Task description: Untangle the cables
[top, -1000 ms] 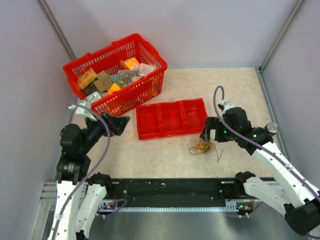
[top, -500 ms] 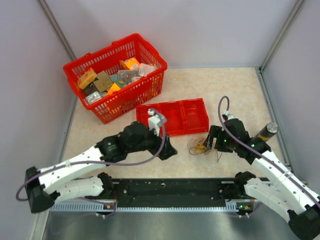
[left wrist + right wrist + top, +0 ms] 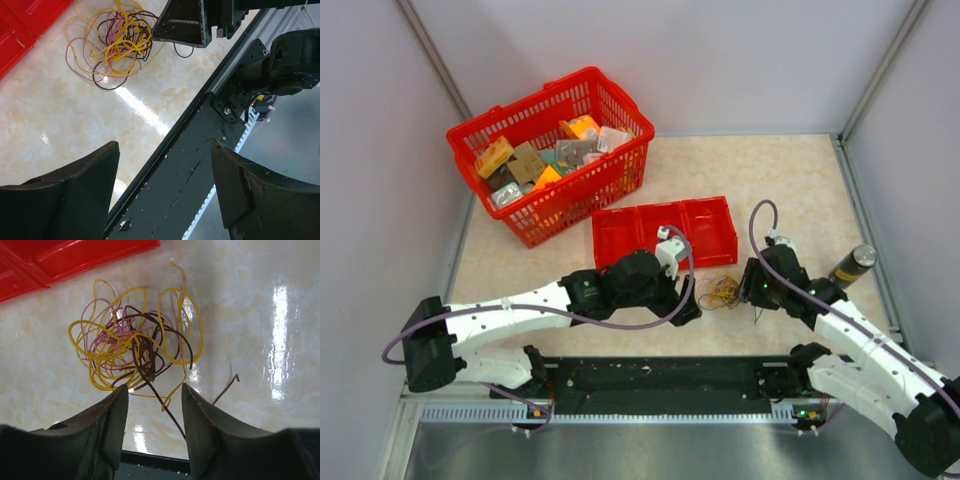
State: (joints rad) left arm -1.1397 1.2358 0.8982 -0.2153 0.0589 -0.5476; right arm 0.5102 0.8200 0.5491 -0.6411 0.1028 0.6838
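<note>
You are looking down on a pale marble-patterned table [image 3: 790,180] with a black rail [image 3: 660,378] across its 6 o'clock edge, where both arms are bolted. At 10 o'clock on the table stands a red basket [image 3: 582,192] filled with small packets and boxes, and near the middle lies a red tray [image 3: 712,232] with three compartments in a row. Your left arm reaches flat across from 8 o'clock, its wrist overlapping the tray's near edge. The left gripper [image 3: 164,150] has its jaws wide apart, and in its wrist view they frame the rail and the table's edge. The bunch sits at 11 o'clock, well apart from them. Your right arm comes in from 4 o'clock. The right gripper [image 3: 153,390] has its jaws apart by a narrower gap, set at the 6 o'clock edge of the bunch in its wrist view, with one dark brown strand running down between them. You cannot tell whether either pad touches a wire. A dark cylinder [image 3: 852,265] with a yellow band stands at the table's 3 o'clock edge. The cables [image 3: 720,292] lie on the table just at 6 o'clock of the tray's right compartment, between the two grippers. They are yellow, pink and dark brown loops in one loose tangle, with a single brown tail [image 3: 227,387] trailing out at 4 o'clock
</note>
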